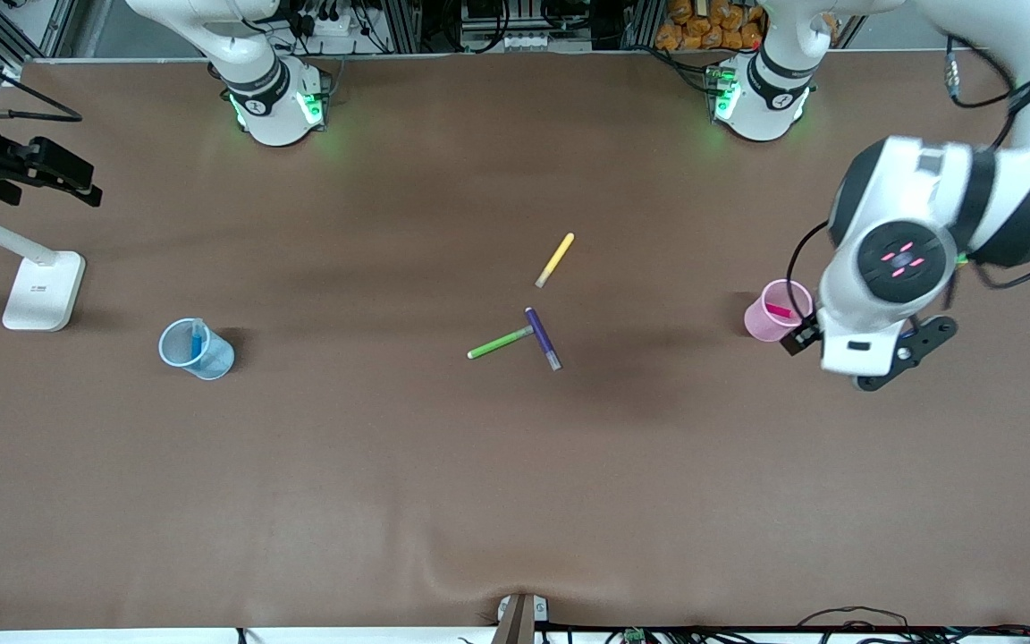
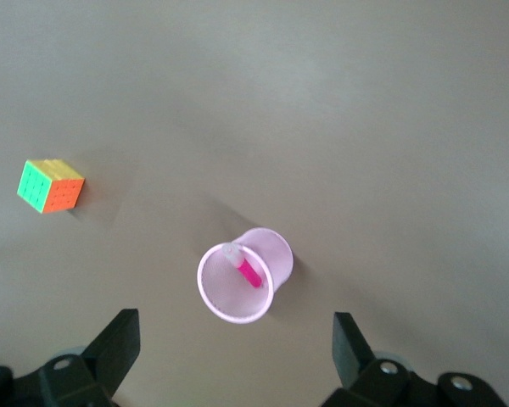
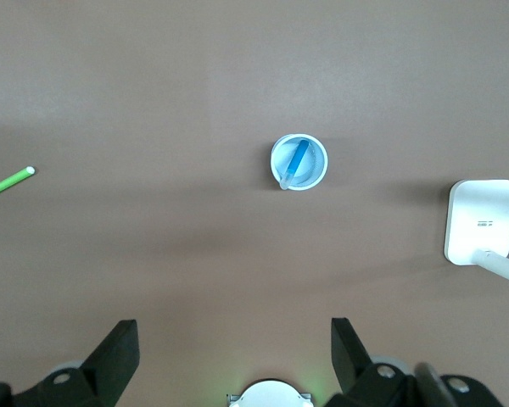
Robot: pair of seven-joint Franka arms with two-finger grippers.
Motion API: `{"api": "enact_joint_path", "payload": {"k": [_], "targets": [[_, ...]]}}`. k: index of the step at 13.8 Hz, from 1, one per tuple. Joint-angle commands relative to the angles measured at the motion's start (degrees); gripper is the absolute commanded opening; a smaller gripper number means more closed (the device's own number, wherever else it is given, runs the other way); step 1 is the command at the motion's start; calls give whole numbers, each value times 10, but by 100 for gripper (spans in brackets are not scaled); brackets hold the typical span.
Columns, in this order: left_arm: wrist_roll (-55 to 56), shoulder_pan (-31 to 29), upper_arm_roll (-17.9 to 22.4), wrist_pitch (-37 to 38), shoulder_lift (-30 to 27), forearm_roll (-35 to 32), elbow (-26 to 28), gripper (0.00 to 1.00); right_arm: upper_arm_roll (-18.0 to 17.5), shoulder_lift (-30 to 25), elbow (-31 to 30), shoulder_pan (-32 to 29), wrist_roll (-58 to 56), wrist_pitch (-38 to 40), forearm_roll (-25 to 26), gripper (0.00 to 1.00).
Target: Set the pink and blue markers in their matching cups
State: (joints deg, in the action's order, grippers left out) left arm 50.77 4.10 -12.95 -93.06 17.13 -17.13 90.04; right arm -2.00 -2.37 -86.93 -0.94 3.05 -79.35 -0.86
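Left end effector, fingers spread, hovers beside pale pink translucent plastic cup holding magenta-pink marker; right end effector, spread, high up, away from pale blue translucent cup holding bright blue marker.

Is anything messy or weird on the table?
Not really. The pink marker stands in the pink cup, the blue marker in the blue cup. Green, purple and yellow pens lie scattered mid-table.

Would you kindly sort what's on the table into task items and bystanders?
Job: pink marker in pink cup; blue marker in blue cup.
Lying about: yellow pen, green pen, purple pen, cube, white stand.
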Motion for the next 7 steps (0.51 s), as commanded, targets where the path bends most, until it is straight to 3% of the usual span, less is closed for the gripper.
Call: {"api": "enact_joint_path", "payload": {"k": [1,4,7], "targets": [[-108,-20,0,12,-51,28,2,100,-4,1,2,-6,4,3,5,100],[-219,-49,0,29,-81,54,-26,100,-4,1,2,-5,4,3,5,100],[-304,-71,1,99,-84,68,-87,100,-4,1,2,-5,4,3,5,100]]}}
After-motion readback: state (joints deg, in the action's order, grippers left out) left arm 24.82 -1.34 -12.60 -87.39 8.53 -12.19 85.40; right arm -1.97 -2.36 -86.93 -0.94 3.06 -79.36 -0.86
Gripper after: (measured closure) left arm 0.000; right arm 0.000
